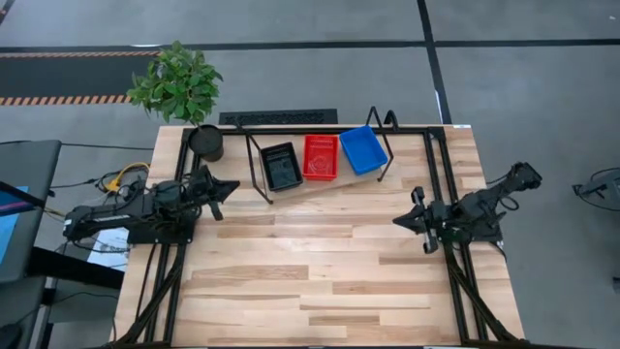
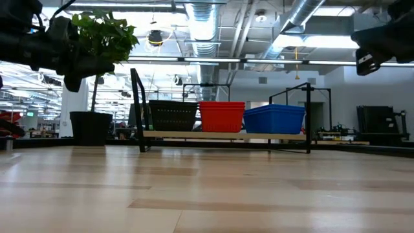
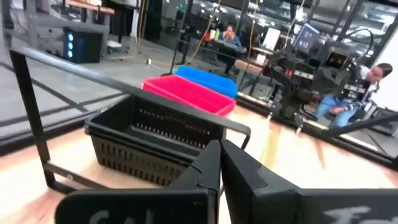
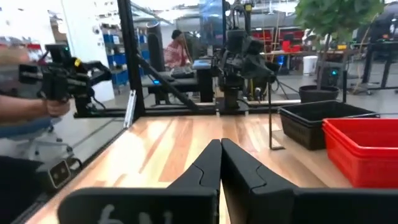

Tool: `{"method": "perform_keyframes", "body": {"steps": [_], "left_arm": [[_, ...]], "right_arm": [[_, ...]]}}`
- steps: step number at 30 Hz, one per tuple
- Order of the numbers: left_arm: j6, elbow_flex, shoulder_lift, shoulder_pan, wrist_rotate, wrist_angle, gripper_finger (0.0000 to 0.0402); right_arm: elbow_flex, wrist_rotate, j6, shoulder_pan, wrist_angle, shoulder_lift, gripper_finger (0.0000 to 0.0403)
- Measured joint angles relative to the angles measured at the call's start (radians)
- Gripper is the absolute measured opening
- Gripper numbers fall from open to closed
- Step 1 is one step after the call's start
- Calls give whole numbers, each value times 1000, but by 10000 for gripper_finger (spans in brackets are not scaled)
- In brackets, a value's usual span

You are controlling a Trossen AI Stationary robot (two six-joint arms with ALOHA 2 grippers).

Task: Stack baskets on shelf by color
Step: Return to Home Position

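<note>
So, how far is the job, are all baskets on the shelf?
Done, it seems: the black baskets, red baskets and blue baskets sit side by side on the shelf, one colour per pile; no basket lies on the table. In hand: nothing; the left gripper and right gripper are shut and empty, away from the shelf. Left: likely only parking the arms.

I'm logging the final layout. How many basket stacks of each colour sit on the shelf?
Black stack: 1
Red stack: 1
Blue stack: 1
Total: 3 stacks on the shelf; the baskets within each stack cannot be counted from these views.
The left gripper and right gripper hang apart from it, both shut.
</note>
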Motion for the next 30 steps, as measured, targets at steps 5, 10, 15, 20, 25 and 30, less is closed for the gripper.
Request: {"method": "perform_keyframes", "body": {"steps": [5, 10, 15, 20, 25, 30], "left_arm": [[9, -6, -3, -2, 31, 11, 0], [8, 11, -32, -1, 74, -53, 0], [73, 10, -47, -1, 271, -57, 0], [123, 11, -46, -2, 422, -55, 0], [152, 12, -46, -2, 397, -59, 0], [182, 12, -46, -2, 334, -65, 0]], "right_arm": [[-1, -52, -22, -68, -4, -2, 32], [-1, -83, -12, -130, -14, 2, 33], [-1, -146, -25, -171, -25, 2, 31], [-2, -195, -50, -201, -31, 10, 34], [-2, -202, -36, -235, -32, 17, 32], [-3, -202, -34, -274, -32, 17, 32]]}}
